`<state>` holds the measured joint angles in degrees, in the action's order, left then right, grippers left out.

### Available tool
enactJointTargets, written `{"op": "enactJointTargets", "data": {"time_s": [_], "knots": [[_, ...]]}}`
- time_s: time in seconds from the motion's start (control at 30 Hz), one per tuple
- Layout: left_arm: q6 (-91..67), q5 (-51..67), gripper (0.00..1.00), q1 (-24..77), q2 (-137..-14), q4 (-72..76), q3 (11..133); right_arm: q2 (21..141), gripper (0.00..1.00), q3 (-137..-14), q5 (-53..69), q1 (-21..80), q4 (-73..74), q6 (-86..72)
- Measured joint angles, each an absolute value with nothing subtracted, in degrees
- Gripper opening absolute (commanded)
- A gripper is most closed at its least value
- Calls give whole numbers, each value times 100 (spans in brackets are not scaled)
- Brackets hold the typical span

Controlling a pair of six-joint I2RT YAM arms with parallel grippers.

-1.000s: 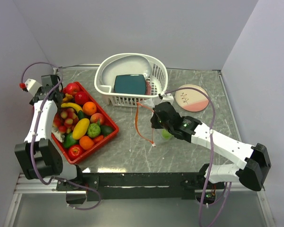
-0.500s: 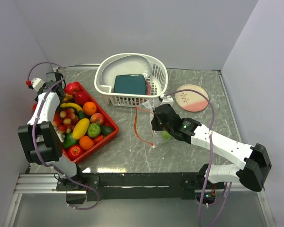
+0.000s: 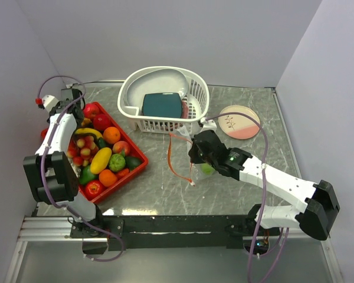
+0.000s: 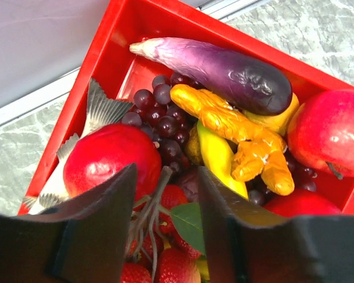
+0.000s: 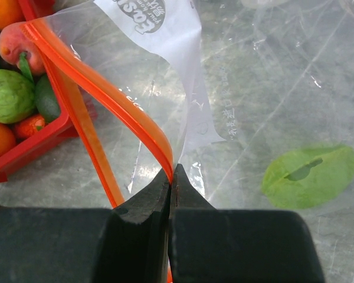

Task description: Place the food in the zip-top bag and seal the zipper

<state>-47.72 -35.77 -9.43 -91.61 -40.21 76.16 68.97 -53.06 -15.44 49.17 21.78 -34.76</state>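
The food [image 3: 100, 154] fills the red tray: apples, oranges, a yellow lemon, green pieces, a banana. My left gripper [image 3: 76, 105] hangs open over the tray's far end; its wrist view shows a red apple [image 4: 109, 159], dark grapes [image 4: 162, 115], an aubergine [image 4: 224, 68] and strawberries [image 4: 165, 262] between the jaws. My right gripper [image 3: 193, 154] is shut on the zip-top bag's zipper [image 5: 121, 106], holding the clear bag [image 5: 253, 88] mouth open toward the tray. A green piece [image 5: 310, 175] lies inside the bag.
The red tray [image 3: 138, 159] sits at the left. A white slotted basket [image 3: 194, 97] with a teal slab [image 3: 162, 105] stands at the back centre. A pink plate [image 3: 239, 122] lies at the back right.
My left arm has shifted slightly and come down a little over the tray's far end. My right gripper and the bag have barely moved.
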Motion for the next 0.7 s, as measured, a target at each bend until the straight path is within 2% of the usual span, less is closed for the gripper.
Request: {"op": "enactJointTargets", "data": {"time_s": [0.07,0.17,0.33,0.7], "knots": [[-4779,-3627,63,-895,-9126,-4080,7618,6879,0,-5304,-1533,4917,2163,-3476],[-4781,-3715,67,-847,-9011,-4215,7623,6866,0,-5293,-1531,4908,2137,-3472],[-4794,-3905,67,-722,-8709,-4488,7660,6842,0,-5280,-1507,4908,2097,-3463],[-5332,-4226,60,-196,-8449,-4845,7690,6785,0,-5203,-1404,4906,2045,-3461]]}}
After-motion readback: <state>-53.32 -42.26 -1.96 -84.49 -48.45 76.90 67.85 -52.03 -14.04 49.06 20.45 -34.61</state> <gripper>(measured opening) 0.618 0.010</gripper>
